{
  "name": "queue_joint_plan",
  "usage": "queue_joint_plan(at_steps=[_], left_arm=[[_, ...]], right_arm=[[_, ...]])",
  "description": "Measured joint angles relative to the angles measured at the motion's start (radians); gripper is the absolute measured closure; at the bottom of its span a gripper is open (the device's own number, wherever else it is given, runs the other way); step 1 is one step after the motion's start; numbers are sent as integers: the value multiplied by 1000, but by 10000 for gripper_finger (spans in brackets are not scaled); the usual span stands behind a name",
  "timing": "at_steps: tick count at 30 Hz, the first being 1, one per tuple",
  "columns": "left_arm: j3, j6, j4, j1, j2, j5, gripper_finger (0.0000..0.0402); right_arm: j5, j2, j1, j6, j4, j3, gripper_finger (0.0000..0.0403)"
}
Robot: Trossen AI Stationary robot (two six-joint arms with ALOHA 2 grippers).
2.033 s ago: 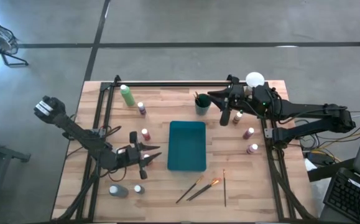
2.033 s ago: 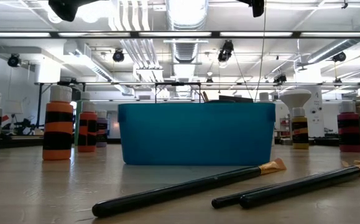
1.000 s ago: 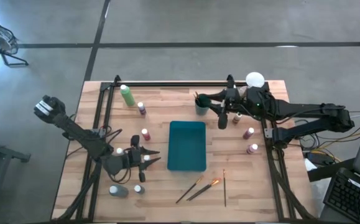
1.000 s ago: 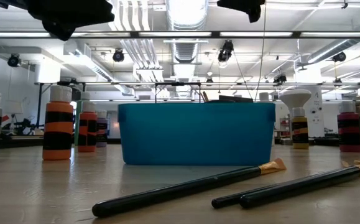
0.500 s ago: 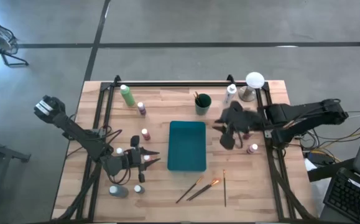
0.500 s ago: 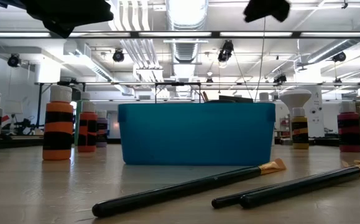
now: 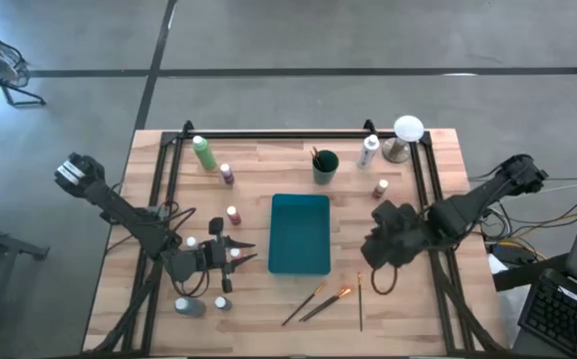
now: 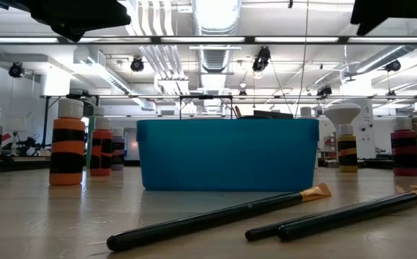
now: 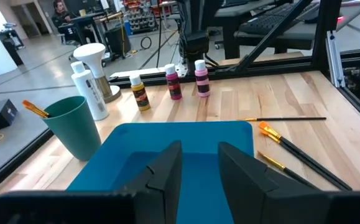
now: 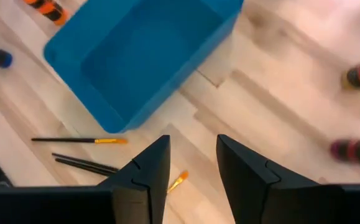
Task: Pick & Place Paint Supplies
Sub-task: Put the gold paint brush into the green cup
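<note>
Right gripper (image 10: 192,163) hung over the table's right side, fingers a bit apart with nothing in them, above the brushes (image 7: 320,299). Left gripper (image 9: 198,163) sat left of the teal tray (image 7: 300,233), also slightly parted and empty. Paint bottles (image 7: 232,214) stood scattered around the tray.

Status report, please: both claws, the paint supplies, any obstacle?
Left claw open, empty, beside teal tray. Right claw open, empty, above table near brushes. Bottles not in tray. No obstacle seen.
</note>
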Motion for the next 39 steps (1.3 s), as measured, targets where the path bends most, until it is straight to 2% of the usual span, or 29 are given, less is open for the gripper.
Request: queue_joint_plan(at_steps=[2,11,18,22,30,34,39], left_arm=[[0,6,-4,0,0,0,291],[0,61,-4,0,0,-1,291],[0,61,-3,0,0,-1,291],[0,62,-4,0,0,0,291],[0,62,-4,0,0,10,291],[0,62,-4,0,0,15,291],[0,62,-4,0,0,14,291]], right_arm=[[-12,35,9,43,0,0,268],[-187,227,7,165,4,5,260],[-192,307,22,273,11,-6,264],[-216,321,16,303,69,-35,240],[-297,312,15,411,258,-179,183],[-318,314,13,414,384,-240,171],[-323,314,7,421,411,-286,177]])
